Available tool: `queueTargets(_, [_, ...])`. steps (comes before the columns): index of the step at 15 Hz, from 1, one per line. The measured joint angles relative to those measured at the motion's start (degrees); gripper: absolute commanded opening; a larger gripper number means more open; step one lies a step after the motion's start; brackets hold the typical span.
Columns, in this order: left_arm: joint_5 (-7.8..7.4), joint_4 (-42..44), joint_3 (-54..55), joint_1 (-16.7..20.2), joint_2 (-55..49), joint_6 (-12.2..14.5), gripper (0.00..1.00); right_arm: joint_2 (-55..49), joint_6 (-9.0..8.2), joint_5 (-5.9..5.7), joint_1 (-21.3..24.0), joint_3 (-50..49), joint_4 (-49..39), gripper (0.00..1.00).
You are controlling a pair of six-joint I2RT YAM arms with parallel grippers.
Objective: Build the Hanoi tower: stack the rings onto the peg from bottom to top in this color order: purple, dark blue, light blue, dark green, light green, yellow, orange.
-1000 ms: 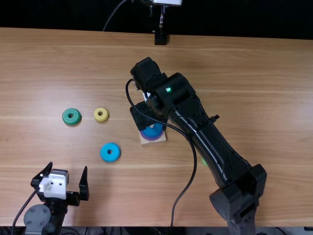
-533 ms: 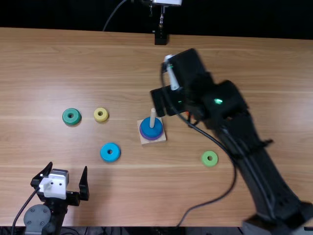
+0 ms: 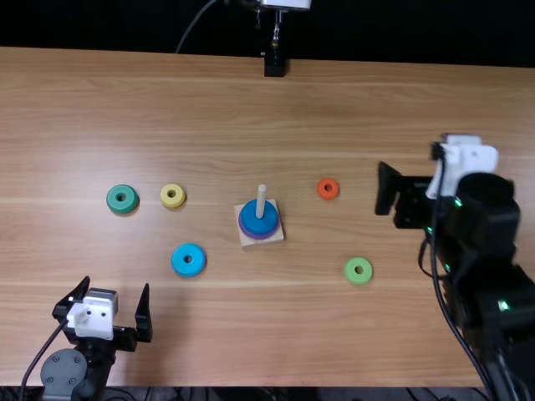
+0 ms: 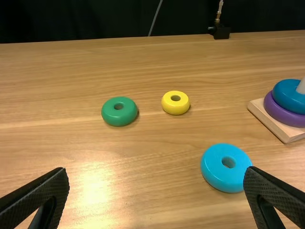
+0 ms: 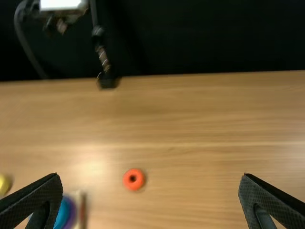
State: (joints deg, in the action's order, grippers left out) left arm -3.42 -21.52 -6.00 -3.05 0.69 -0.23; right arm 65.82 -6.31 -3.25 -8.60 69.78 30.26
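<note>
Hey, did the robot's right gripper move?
Yes. The right gripper has swung away from the peg, toward the robot's right; in the top view, it's now beyond the orange ring.

The lower ring (image 4: 285,113) is purple, the upper ring (image 3: 258,220) dark blue, and the table (image 3: 181,352) light brown with streaky grain.

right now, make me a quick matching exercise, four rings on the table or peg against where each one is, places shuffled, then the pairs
1. purple ring
2. yellow ring
3. light blue ring
4. orange ring

A. between the left gripper and the peg
B. right of the peg in the top view, farther from the near edge than the light green ring
C. on the peg, under the dark blue ring
D. beside the dark green ring

Pairs: 1-C, 2-D, 3-A, 4-B
</note>
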Motion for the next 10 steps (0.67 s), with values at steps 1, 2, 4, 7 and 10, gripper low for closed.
queueTargets(1, [0.02, 0.0, 0.0, 0.0, 0.0, 0.0, 1.00, -4.9, 0.04, -0.02, 2.7, -4.3, -3.4, 1.00])
queueTargets(2, [0.00, 0.0, 0.0, 0.0, 0.0, 0.0, 1.00, -9.2, 0.13, 0.02, 5.3, -7.8, -5.4, 1.00])
queueTargets(4, [0.02, 0.0, 0.0, 0.0, 0.0, 0.0, 1.00, -18.8, 0.22, -0.42, 10.3, -16.3, -8.1, 1.00])
queueTargets(7, [0.00, 0.0, 0.0, 0.0, 0.0, 0.0, 1.00, -33.2, 0.46, -0.35, 10.5, -28.1, -10.9, 1.00])
queueTargets(10, [0.02, 0.0, 0.0, 0.0, 0.0, 0.0, 1.00, -42.3, 2.89, -0.20, 10.9, -37.6, -13.0, 1.00])
